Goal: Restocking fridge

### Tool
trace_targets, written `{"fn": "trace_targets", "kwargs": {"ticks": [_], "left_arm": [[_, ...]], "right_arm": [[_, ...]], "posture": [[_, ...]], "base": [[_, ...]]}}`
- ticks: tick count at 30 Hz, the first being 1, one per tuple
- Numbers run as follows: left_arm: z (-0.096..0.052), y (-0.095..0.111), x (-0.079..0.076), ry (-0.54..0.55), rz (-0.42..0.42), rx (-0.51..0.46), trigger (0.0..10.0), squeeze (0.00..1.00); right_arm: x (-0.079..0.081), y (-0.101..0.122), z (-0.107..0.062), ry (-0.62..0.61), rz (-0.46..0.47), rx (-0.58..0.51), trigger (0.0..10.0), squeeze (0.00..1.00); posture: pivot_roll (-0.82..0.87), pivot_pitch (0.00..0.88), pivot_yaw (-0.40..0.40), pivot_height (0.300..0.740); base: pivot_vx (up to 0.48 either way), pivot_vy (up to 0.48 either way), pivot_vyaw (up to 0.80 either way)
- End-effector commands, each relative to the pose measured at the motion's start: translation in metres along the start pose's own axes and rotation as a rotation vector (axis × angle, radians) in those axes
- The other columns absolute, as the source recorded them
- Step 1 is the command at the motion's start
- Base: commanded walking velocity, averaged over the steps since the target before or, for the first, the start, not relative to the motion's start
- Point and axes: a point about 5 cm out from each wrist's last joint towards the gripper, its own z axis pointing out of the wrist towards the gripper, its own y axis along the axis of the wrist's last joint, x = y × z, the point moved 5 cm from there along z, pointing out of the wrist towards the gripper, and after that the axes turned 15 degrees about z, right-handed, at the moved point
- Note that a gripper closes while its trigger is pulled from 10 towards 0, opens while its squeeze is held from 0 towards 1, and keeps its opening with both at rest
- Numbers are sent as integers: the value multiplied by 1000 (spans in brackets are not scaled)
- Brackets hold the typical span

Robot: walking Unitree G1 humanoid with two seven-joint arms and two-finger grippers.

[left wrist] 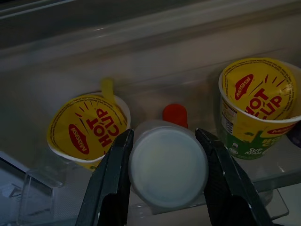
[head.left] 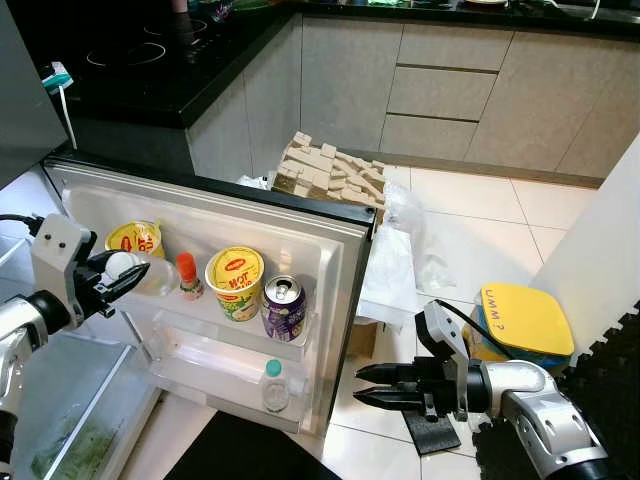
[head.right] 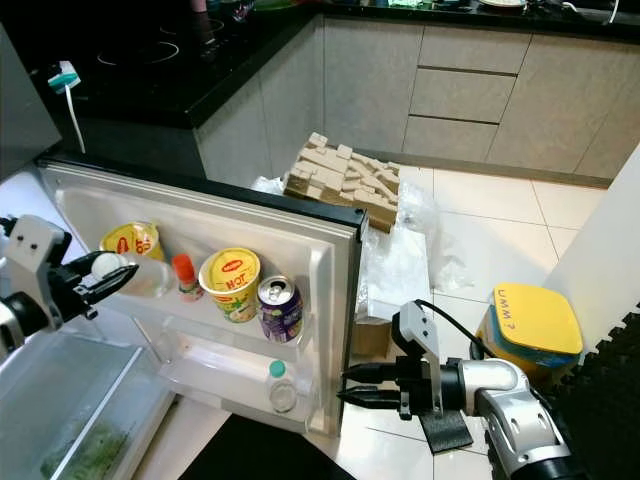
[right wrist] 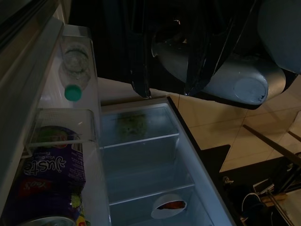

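The left gripper (left wrist: 167, 188) is clamping a clear bottle with a white cap (head.left: 137, 270), its two black fingers (left wrist: 109, 181) pressing on either side of the lid, and is holding it over the upper shelf of the open fridge door (head.left: 330, 290). The bottle is sitting between two yellow Maggi Hot Cup noodle cups (head.left: 234, 281), just in front of a small red-capped sauce bottle (head.left: 187, 275). To do this well, I'd say the bottle needs lowering straight into the gap, base settling behind the shelf rail before the fingers let go (the red-capped bottle behind looks easy to tip). A purple drink can (head.left: 283, 306) is standing further along the same shelf, and a green-capped plastic bottle (head.left: 274, 384) is standing in the lower door bin.

The right gripper (head.left: 380, 387) is hanging low beyond the door's edge, fingers slightly apart and holding nothing.

The floor (head.left: 480, 215) is pale tile, with beige cabinets (head.left: 440, 90), a black countertop (head.left: 150, 70), a box of cardboard packing (head.left: 330, 172) and a yellow-lidded container (head.left: 525, 320).
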Motion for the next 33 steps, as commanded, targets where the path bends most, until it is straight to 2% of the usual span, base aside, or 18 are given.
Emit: {"fn": "trace_targets", "kwargs": {"ticks": [1,7,21,32,33], "left_arm": [[4,4,0,5,25,-18,10000,0],[4,2,3,22,40,-7,10000,0],[1,-1,21,125,71,12,10000,0],[1,-4,21,133,81,22,10000,0],[3,-3,17,111,71,9,10000,0]], "right_arm": [[2,5,1,8,-22,-1,10000,0],[3,5,1,13,-22,-2,10000,0],[5,7,2,17,-28,-4,10000,0],[5,8,2,18,-31,-1,10000,0],[5,8,1,17,-32,0,10000,0]], "posture": [[-50,0,25,740],[-50,0,25,740],[-54,0,25,740],[-55,0,22,740],[-55,0,22,740]], "base": [[0,0,0],[0,0,0],[0,0,0],[0,0,0],[0,0,0]]}}
